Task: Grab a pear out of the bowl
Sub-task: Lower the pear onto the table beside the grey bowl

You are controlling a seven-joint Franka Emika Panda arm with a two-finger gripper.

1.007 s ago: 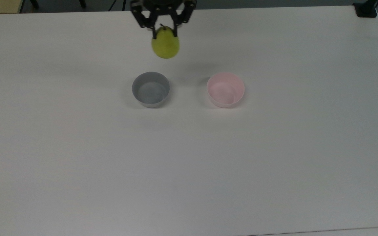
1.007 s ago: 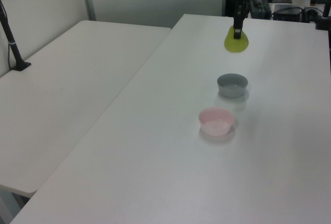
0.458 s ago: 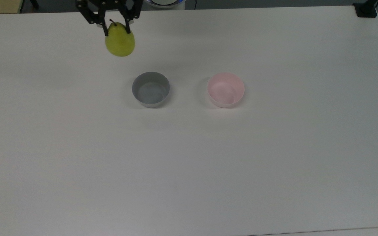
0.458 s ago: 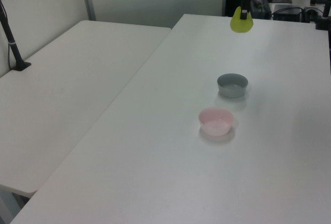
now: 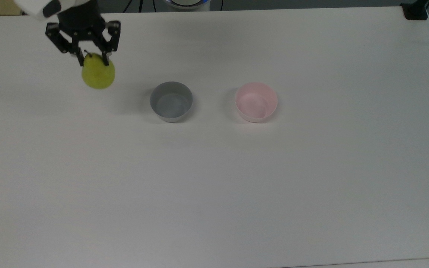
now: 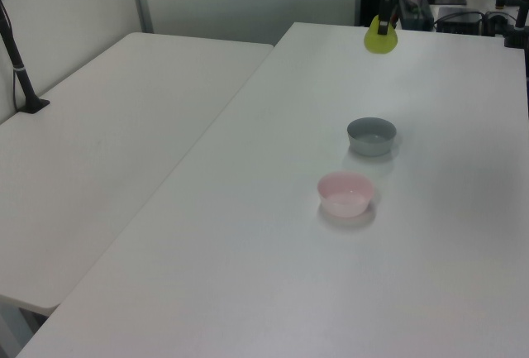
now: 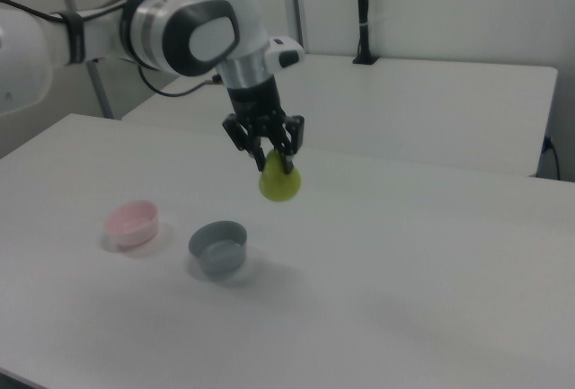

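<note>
Where the top view looks down: claw [image 5: 92, 61] clamped on the narrow neck of the pear [image 5: 98, 76], off to the top view's left of the grey bowl [image 5: 171, 101] and pink bowl [image 5: 256, 102], both empty on the desk [image 5: 214, 186]. Left view: pear [image 6: 381, 40] hanging beyond both bowls. Right view: white arm [image 7: 198, 34] revealed, pear [image 7: 279, 182] clear above the desk, long axis upright, stem end up.
</note>
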